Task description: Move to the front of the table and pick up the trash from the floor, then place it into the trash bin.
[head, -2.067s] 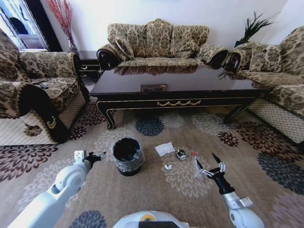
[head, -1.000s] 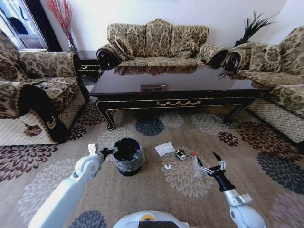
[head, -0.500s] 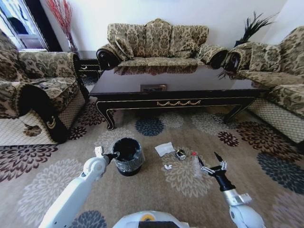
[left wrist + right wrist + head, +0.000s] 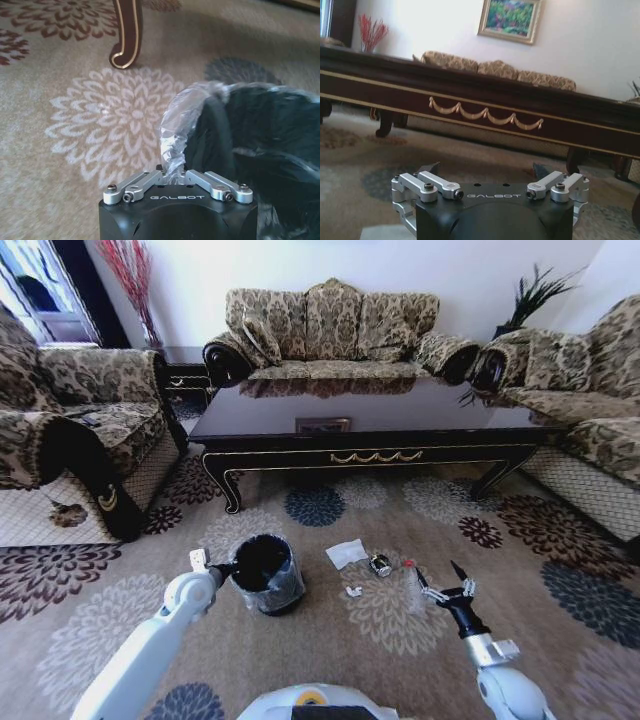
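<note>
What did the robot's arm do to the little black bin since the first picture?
The left gripper reached across to the trash bin, closed on its bag-lined rim and tipped it; the bin now leans instead of standing upright. The right gripper stayed open, hovering over the carpet. The crumpled white paper, the other trash bits and the table did not move.

One long dark desk [image 4: 365,418] is standing on the carpet, and one black trash bin [image 4: 266,573] is sitting near the desk's front left corner. Four bits of trash are lying before the desk's front edge: one crumpled white paper [image 4: 346,553], one shiny dark lump [image 4: 380,564], one tiny white scrap [image 4: 352,591] and one clear plastic bottle with a red cap [image 4: 408,563]. Two robot tools are showing, the left tool [image 4: 222,570] and the right tool [image 4: 442,582].
</note>
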{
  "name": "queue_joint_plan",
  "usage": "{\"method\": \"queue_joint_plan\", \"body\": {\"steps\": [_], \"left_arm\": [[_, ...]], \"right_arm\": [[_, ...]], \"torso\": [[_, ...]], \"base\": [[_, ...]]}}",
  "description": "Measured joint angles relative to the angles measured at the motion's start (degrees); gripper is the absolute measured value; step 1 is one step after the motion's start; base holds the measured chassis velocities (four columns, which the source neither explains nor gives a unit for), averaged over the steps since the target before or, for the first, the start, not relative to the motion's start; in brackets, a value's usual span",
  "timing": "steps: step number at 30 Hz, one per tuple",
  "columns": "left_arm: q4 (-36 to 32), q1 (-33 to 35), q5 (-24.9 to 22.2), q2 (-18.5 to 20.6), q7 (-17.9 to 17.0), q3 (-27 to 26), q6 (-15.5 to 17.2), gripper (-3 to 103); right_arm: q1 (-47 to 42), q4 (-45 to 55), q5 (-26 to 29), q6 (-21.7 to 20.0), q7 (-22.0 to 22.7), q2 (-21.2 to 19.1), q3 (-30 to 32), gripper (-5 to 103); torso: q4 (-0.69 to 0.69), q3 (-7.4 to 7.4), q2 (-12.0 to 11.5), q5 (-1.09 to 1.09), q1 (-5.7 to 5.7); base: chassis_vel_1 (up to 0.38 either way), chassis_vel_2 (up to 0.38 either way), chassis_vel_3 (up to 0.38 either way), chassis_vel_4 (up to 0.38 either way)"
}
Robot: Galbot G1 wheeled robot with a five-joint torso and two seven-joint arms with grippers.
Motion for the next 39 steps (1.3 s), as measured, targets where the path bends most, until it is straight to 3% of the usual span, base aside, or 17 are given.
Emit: {"method": "queue_joint_plan", "body": {"steps": [4,5,7,10,12,15,17,20,26,30,39], "left_arm": [[-2.07,1.27,-0.61,2.79,0.37,-0.83,1.81,3],[-3.44,1.47,-1.36,4.87,0.35,-1.13,2.75,3],[-3.91,1.47,-1.66,5.79,0.18,-1.15,3.14,3],[-4.96,0.77,-3.49,8.84,-1.63,-0.37,4.58,3],[-4.97,0.58,-3.66,9.17,-1.87,-0.1,4.79,3],[-4.98,-0.45,-4.06,10.26,-2.51,1.31,5.4,3],[-5.04,-0.59,-4.16,10.31,-2.61,1.5,5.44,3],[-5.61,-0.63,-4.43,10.26,-3.23,1.92,5.46,3],[-6.39,0.6,-4.45,10.22,-3.73,1.63,5.46,3],[-6.49,0.9,-4.63,10.18,-4.02,1.5,5.46,3],[-6.66,0.23,-5.5,10.14,-4.59,2.33,5.43,3]], "right_arm": [[0.75,-0.66,-1.99,-2.97,3.6,-0.65,-1.57,100],[1.8,-1.12,-1.64,-6.09,7.21,-0.94,-3.16,100],[2.48,-1.47,-0.89,-7.56,8.73,-1.05,-4.0,100],[5.31,-3.75,0.99,-13.66,13.19,-1.88,-6.84,100],[5.8,-4.24,1.1,-14.9,13.6,-2.12,-7.25,100],[8.33,-7.0,2.36,-20.5,14.73,-3.56,-9.36,100],[8.92,-7.69,2.78,-21.34,15.09,-3.91,-9.98,100],[11.81,-9.91,5.78,-27.99,18.82,-6.13,-13.1,100],[14.1,-10.32,11.1,-32.43,19.04,-8.74,-15.79,100],[17.2,-11.0,15.51,-40.2,18.36,-10.54,-18.86,100],[24.11,-16.3,18.97,-42.55,19.34,-10.9,-23.91,100]], "torso": [[0.0,0.0,0.0,-0.03,0.0],[-0.01,0.0,0.0,0.0,0.0],[-0.01,0.0,0.0,0.0,0.0],[0.0,0.0,0.0,0.0,0.0],[0.01,0.0,0.0,-0.01,0.0],[-0.02,0.0,0.0,-0.01,0.0],[-0.02,0.0,0.0,-0.01,0.0],[-0.01,0.0,0.0,-0.01,0.0],[-0.01,0.0,0.0,-0.01,0.0],[-0.01,0.0,0.0,0.0,0.0],[-0.01,0.0,0.0,0.0,0.0]], "base": [[0.0,0.0,0.0,0.0],[0.0,0.0,0.0,0.0],[0.0,0.0,0.0,0.0],[0.0,0.0,0.0,0.0],[0.0,0.0,0.0,0.0],[0.0,0.0,0.0,0.0],[0.0,0.0,0.0,0.0],[0.0,0.0,0.0,0.0],[0.0,0.0,0.0,0.0],[0.0,0.0,0.0,0.0],[0.0,0.0,0.0,0.0]]}}
